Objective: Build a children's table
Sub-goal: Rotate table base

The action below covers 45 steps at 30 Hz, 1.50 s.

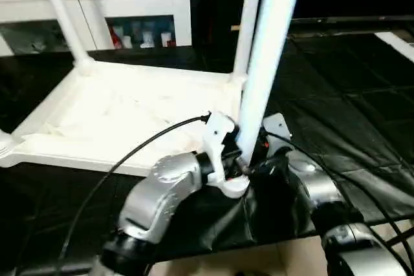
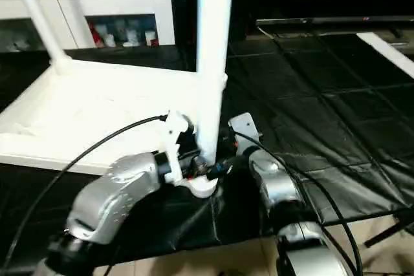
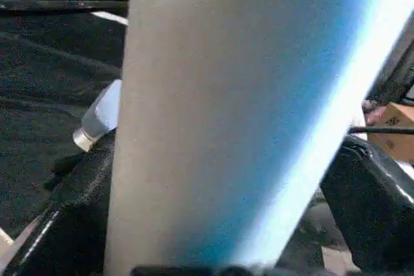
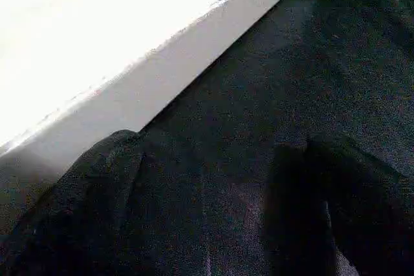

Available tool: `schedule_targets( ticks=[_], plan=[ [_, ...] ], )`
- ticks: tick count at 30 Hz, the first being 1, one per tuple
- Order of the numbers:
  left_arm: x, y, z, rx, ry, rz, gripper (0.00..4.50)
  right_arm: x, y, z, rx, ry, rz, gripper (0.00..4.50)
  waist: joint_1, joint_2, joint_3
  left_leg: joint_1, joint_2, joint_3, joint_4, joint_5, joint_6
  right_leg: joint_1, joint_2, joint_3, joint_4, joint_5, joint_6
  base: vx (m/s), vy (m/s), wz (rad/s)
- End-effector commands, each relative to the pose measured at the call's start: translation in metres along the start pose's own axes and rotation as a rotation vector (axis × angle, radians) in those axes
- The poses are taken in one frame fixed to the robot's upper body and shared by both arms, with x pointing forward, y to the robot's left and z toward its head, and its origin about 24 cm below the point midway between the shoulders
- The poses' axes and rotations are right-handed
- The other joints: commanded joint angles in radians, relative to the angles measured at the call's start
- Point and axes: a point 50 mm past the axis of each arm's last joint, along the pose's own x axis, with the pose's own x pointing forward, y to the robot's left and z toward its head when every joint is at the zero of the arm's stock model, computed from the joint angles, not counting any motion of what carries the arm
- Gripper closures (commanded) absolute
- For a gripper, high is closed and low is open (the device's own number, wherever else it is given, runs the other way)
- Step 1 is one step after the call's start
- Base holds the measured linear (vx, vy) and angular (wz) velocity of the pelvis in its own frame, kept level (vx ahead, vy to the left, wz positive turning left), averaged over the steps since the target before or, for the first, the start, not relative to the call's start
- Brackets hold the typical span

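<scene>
The left hand (image 1: 240,167) stands wide open around the base of one white leg (image 1: 268,63), which rises upright between its fingers; a firm grip I cannot confirm. The right hand (image 4: 213,224) is just beside it, wide open and holding nothing, low over the black mat (image 1: 349,114). The tabletop (image 1: 116,121) lies upside down on the mat. Four legs are seen: this one, one at the far right corner (image 1: 249,24), one at the far left corner (image 1: 61,14), and the base of one at the near left corner. Behind is a white cabinet (image 1: 97,4). No writing is readable.

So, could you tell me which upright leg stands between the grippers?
The near-right leg, rising at the corner by both grippers; two other legs stand at the far corners.
</scene>
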Motion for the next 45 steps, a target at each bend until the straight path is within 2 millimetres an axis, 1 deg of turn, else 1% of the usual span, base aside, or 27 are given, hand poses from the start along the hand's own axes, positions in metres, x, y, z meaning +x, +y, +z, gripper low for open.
schedule_targets(
  ticks=[1,7,8,9,10,11,12,13,15,16,19,22,23,24,26,27,28,31,32,33,36,37,40,41,42,44,45],
  plan=[
    [0.011,-0.006,0.012,0.034,-0.041,-0.041,0.04,0.008,0.021,0.003,-0.013,0.0,0.084,0.0,0.009,-0.013,-0.064,-0.014,0.005,0.01,-0.072,-0.224,0.052,0.057,-0.038,0.029,-0.073,-0.344,-0.168,0.0,0.0,0.0],
    [0.002,0.009,0.017,0.081,-0.057,0.001,0.04,0.003,0.013,-0.002,0.013,-0.002,0.044,0.0,0.006,-0.014,-0.061,-0.014,0.004,0.008,-0.073,-0.24,0.047,0.056,-0.039,0.028,-0.078,-0.406,-0.143,0.0,0.0,0.0],
    [-0.003,0.012,0.017,0.093,-0.044,-0.012,0.04,0.001,0.01,-0.002,0.014,-0.004,0.029,0.0,0.001,-0.021,-0.062,-0.015,0.004,0.01,-0.072,-0.234,0.049,0.055,-0.037,0.029,-0.078,-0.398,-0.143,0.0,0.0,0.0],
    [-0.01,0.015,0.016,0.098,-0.021,-0.044,0.04,-0.001,0.006,-0.002,0.017,-0.013,0.012,0.0,0.004,-0.011,-0.064,-0.012,0.002,0.007,-0.072,-0.223,0.047,0.056,-0.038,0.029,-0.074,-0.388,-0.142,0.0,0.0,0.0],
    [-0.015,0.017,0.015,0.102,0.0,-0.066,0.04,-0.003,0.002,-0.001,0.022,-0.02,0.0,0.0,0.004,-0.011,-0.064,-0.012,0.002,0.007,-0.072,-0.223,0.047,0.056,-0.038,0.029,-0.074,-0.388,-0.142,0.0,0.0,0.0],
    [-0.025,0.02,0.012,0.107,0.049,-0.109,0.04,-0.009,-0.006,-0.001,0.03,-0.037,-0.024,0.0,0.002,0.003,-0.064,-0.011,0.001,0.008,-0.072,-0.208,0.046,0.057,-0.036,0.031,-0.072,-0.352,-0.149,0.0,0.0,0.0],
    [-0.028,0.021,0.011,0.107,0.065,-0.122,0.04,-0.011,-0.009,0.0,0.029,-0.043,-0.031,0.0,-0.001,-0.003,-0.067,-0.011,0.003,0.01,-0.072,-0.192,0.05,0.057,-0.033,0.033,-0.066,-0.307,-0.163,0.0,0.0,0.0],
    [-0.032,0.022,0.01,0.108,0.084,-0.139,0.04,-0.014,-0.013,0.0,0.026,-0.051,-0.039,0.0,0.001,0.003,-0.068,-0.009,0.003,0.009,-0.072,-0.185,0.048,0.058,-0.033,0.032,-0.063,-0.284,-0.175,0.0,0.0,0.0],
    [-0.04,0.026,0.011,0.105,0.13,-0.188,0.04,-0.026,-0.027,0.0,0.017,-0.07,-0.045,0.0,0.006,0.03,-0.067,-0.001,0.004,0.011,-0.07,-0.181,0.044,0.056,-0.031,0.033,-0.058,-0.224,-0.214,0.0,0.0,0.0],
    [-0.043,0.028,0.011,0.102,0.153,-0.215,0.04,-0.033,-0.034,0.001,0.001,-0.08,-0.04,0.0,0.006,0.028,-0.066,0.003,0.002,0.016,-0.068,-0.201,0.049,0.057,-0.024,0.032,-0.066,-0.196,-0.222,0.0,0.0,0.0],
    [-0.058,0.036,0.012,0.079,0.237,-0.283,0.04,-0.055,-0.048,0.005,-0.045,-0.102,-0.003,0.0,0.015,0.036,-0.065,0.0,-0.004,0.015,-0.069,-0.199,0.063,0.067,-0.023,0.033,-0.057,-0.175,-0.238,0.0,0.0,0.0],
    [-0.071,0.054,0.014,0.126,0.34,-0.284,0.04,-0.086,-0.058,0.011,-0.08,-0.096,0.085,0.0,0.022,0.037,-0.06,-0.002,-0.008,0.015,-0.07,-0.217,0.073,0.07,-0.026,0.031,-0.074,-0.317,-0.194,0.0,0.0,0.0],
    [-0.071,0.054,0.014,0.126,0.34,-0.284,0.04,-0.086,-0.058,0.011,-0.08,-0.096,0.085,0.0,0.025,0.039,-0.061,-0.002,-0.004,0.012,-0.072,-0.212,0.074,0.071,-0.03,0.032,-0.074,-0.337,-0.18,0.0,0.0,0.0],
    [-0.073,0.06,0.017,0.162,0.374,-0.279,0.04,-0.097,-0.06,0.016,-0.1,-0.097,0.133,0.0,0.02,0.031,-0.06,-0.012,-0.007,0.01,-0.073,-0.207,0.073,0.076,-0.029,0.029,-0.075,-0.363,-0.169,0.0,0.0,0.0],
    [-0.071,0.07,0.02,0.197,0.415,-0.282,0.19,-0.116,-0.064,0.026,-0.131,-0.099,0.226,0.0,0.017,0.026,-0.052,-0.009,-0.009,0.013,-0.072,-0.226,0.079,0.067,-0.026,0.03,-0.088,-0.429,-0.134,0.0,0.0,0.0],
    [-0.071,0.076,0.019,0.242,0.453,-0.263,0.3,-0.124,-0.064,0.031,-0.14,-0.098,0.272,0.0,0.02,0.029,-0.051,-0.005,-0.01,0.012,-0.072,-0.229,0.083,0.066,-0.026,0.031,-0.092,-0.454,-0.119,0.0,0.0,0.0],
    [-0.073,0.083,0.016,0.283,0.511,-0.256,0.38,-0.135,-0.06,0.038,-0.168,-0.076,0.366,0.0,0.025,0.037,-0.056,-0.009,-0.009,0.007,-0.071,-0.211,0.089,0.07,-0.031,0.03,-0.091,-0.474,-0.095,0.0,0.0,0.0],
    [-0.076,0.086,0.014,0.291,0.54,-0.257,0.66,-0.142,-0.053,0.043,-0.181,-0.067,0.457,0.0,0.021,0.034,-0.06,-0.013,-0.007,0.007,-0.068,-0.2,0.089,0.07,-0.032,0.028,-0.092,-0.462,-0.091,0.0,0.0,0.0],
    [-0.078,0.087,0.011,0.28,0.555,-0.265,0.78,-0.144,-0.051,0.046,-0.197,-0.058,0.48,0.0,0.021,0.061,-0.061,-0.008,-0.006,0.006,-0.069,-0.202,0.085,0.066,-0.033,0.028,-0.093,-0.452,-0.11,0.0,0.0,0.0],
    [-0.078,0.088,0.008,0.28,0.576,-0.271,0.82,-0.145,-0.051,0.048,-0.206,-0.049,0.489,0.0,0.017,0.034,-0.059,-0.011,-0.006,0.009,-0.067,-0.202,0.09,0.065,-0.031,0.028,-0.098,-0.446,-0.113,0.0,0.0,0.0],
    [-0.078,0.091,0.001,0.305,0.606,-0.274,1.12,-0.145,-0.051,0.05,-0.169,-0.016,0.512,0.0,0.026,0.04,-0.059,-0.009,-0.002,0.008,-0.068,-0.183,0.088,0.063,-0.032,0.029,-0.086,-0.395,-0.155,0.0,0.0,0.0],
    [-0.076,0.093,0.0,0.315,0.612,-0.275,1.12,-0.146,-0.049,0.05,-0.159,0.003,0.535,0.0,0.024,0.023,-0.058,-0.012,-0.004,0.01,-0.068,-0.178,0.093,0.064,-0.029,0.028,-0.088,-0.39,-0.155,0.0,0.0,0.0],
    [-0.072,0.098,-0.001,0.332,0.621,-0.271,1.32,-0.152,-0.041,0.049,-0.12,0.048,0.626,0.0,0.038,0.029,-0.056,-0.005,0.001,0.009,-0.069,-0.177,0.095,0.063,-0.035,0.032,-0.085,-0.387,-0.155,0.0,0.0,0.0],
    [-0.071,0.1,-0.001,0.333,0.62,-0.266,1.45,-0.154,-0.037,0.048,-0.115,0.052,0.649,0.0,0.04,0.03,-0.056,-0.009,0.003,0.007,-0.071,-0.173,0.093,0.066,-0.038,0.032,-0.083,-0.382,-0.158,0.0,0.0,0.0],
    [-0.071,0.101,-0.001,0.336,0.62,-0.264,1.58,-0.155,-0.034,0.049,-0.115,0.045,0.673,0.0,0.045,0.042,-0.054,-0.005,0.003,0.007,-0.071,-0.179,0.087,0.062,-0.039,0.031,-0.084,-0.382,-0.162,0.0,0.0,0.0],
    [-0.068,0.104,0.0,0.353,0.615,-0.26,1.67,-0.153,-0.03,0.049,-0.095,0.026,0.67,0.0,0.047,0.034,-0.058,-0.009,0.0,0.008,-0.07,-0.17,0.084,0.067,-0.038,0.03,-0.084,-0.359,-0.164,0.0,0.0,0.0],
    [-0.065,0.105,0.0,0.369,0.607,-0.264,1.69,-0.152,-0.028,0.049,-0.087,0.02,0.665,0.0,0.05,0.039,-0.059,-0.011,0.0,0.007,-0.071,-0.164,0.08,0.068,-0.039,0.029,-0.082,-0.344,-0.169,0.0,0.0,0.0]
  ],
)
